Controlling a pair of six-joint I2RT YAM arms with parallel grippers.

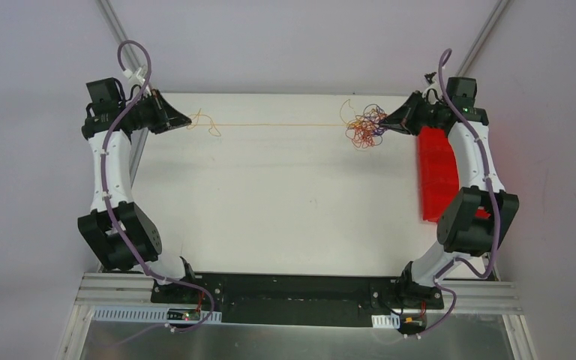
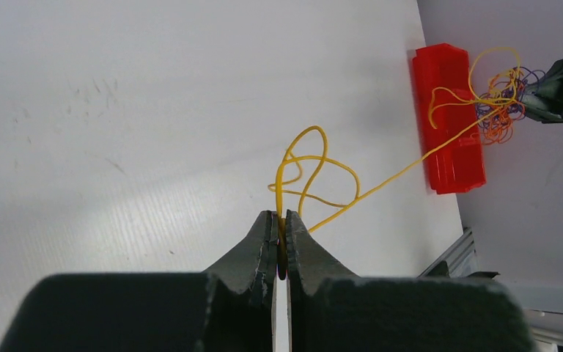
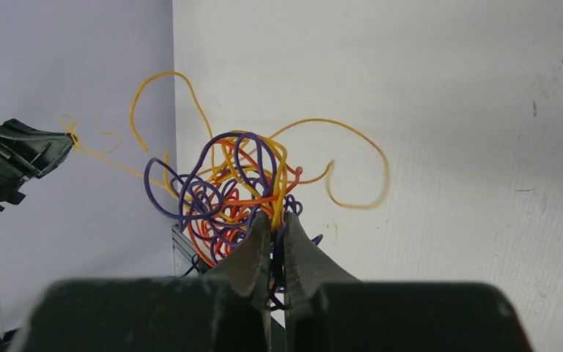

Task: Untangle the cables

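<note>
A tangle of thin cables (image 1: 364,125) in orange, red, yellow and purple hangs at the far right of the white table (image 1: 285,210). My right gripper (image 1: 391,120) is shut on this tangle (image 3: 227,191), its jaws pinching yellow and purple strands. One yellow cable (image 1: 277,124) runs taut leftward from the tangle to my left gripper (image 1: 183,120), which is shut on it. In the left wrist view the yellow cable (image 2: 315,172) loops just beyond the fingertips, then stretches away to the tangle (image 2: 502,103).
A red bin (image 1: 436,174) lies along the table's right edge, under the right arm, and shows in the left wrist view (image 2: 449,125). Grey walls surround the table on both sides.
</note>
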